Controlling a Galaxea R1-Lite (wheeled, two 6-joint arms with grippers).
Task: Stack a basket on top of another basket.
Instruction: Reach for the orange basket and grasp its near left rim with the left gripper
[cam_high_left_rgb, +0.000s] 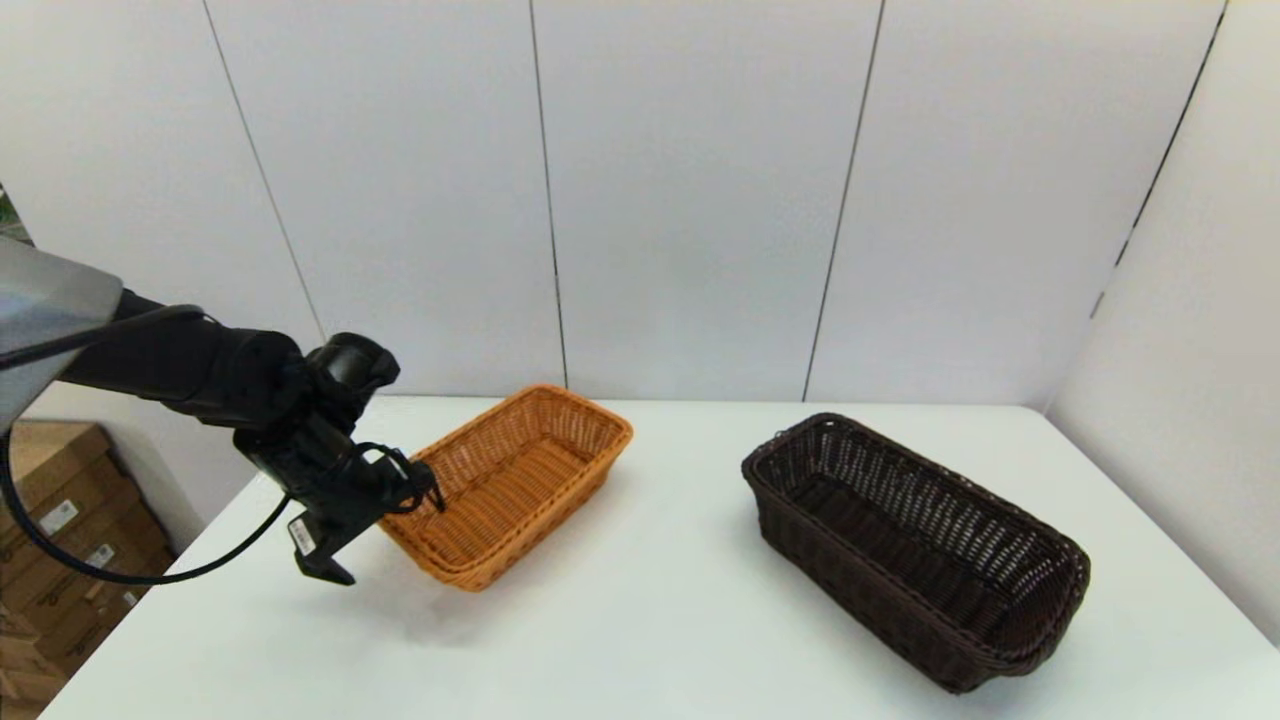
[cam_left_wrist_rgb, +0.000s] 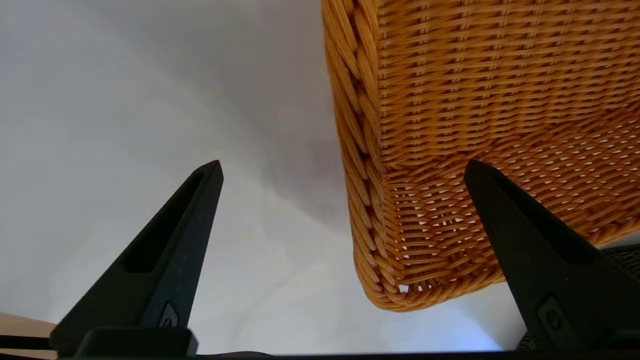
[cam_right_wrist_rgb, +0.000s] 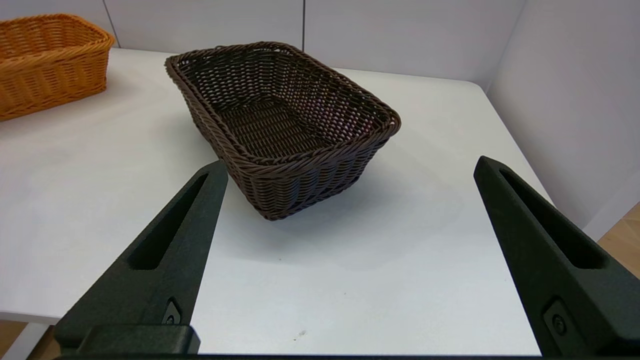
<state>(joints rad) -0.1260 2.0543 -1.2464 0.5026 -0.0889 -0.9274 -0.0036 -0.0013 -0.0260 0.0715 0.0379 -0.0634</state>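
Black fingers (cam_left_wrist_rgb: 165, 260) of left gripper (cam_left_wrist_rgb: 344, 165) spread wide apart at the near left corner of the orange-tan basket (cam_high_left_rgb: 545, 535) — one finger outside the braided rim, the other over the woven inside, nothing clamped yet. Dark brown basket (cam_high_left_rgb: 850, 570) sitting well apart on the right side of the white table (cam_high_left_rgb: 650, 620), upright, empty, untouched. Right gripper (cam_right_wrist_rgb: 350, 165) held back by the table's near edge, fingers likewise parted and holding nothing, facing the short end of the dark basket. Step in hand, by the look of it: taking hold of the orange-tan basket's wall. To do it well: sink lower until the rim sits deep between the fingers, not at the tips; shift off the rounded corner onto a straighter run of wall, since a braid at a corner likely slips or twists; close squarely across the wall, not at a slant. Expect the flared wicker to flex and the far end to droop under a one-sided lift — so lift slowly, keep level, and watch for dragging on the table.
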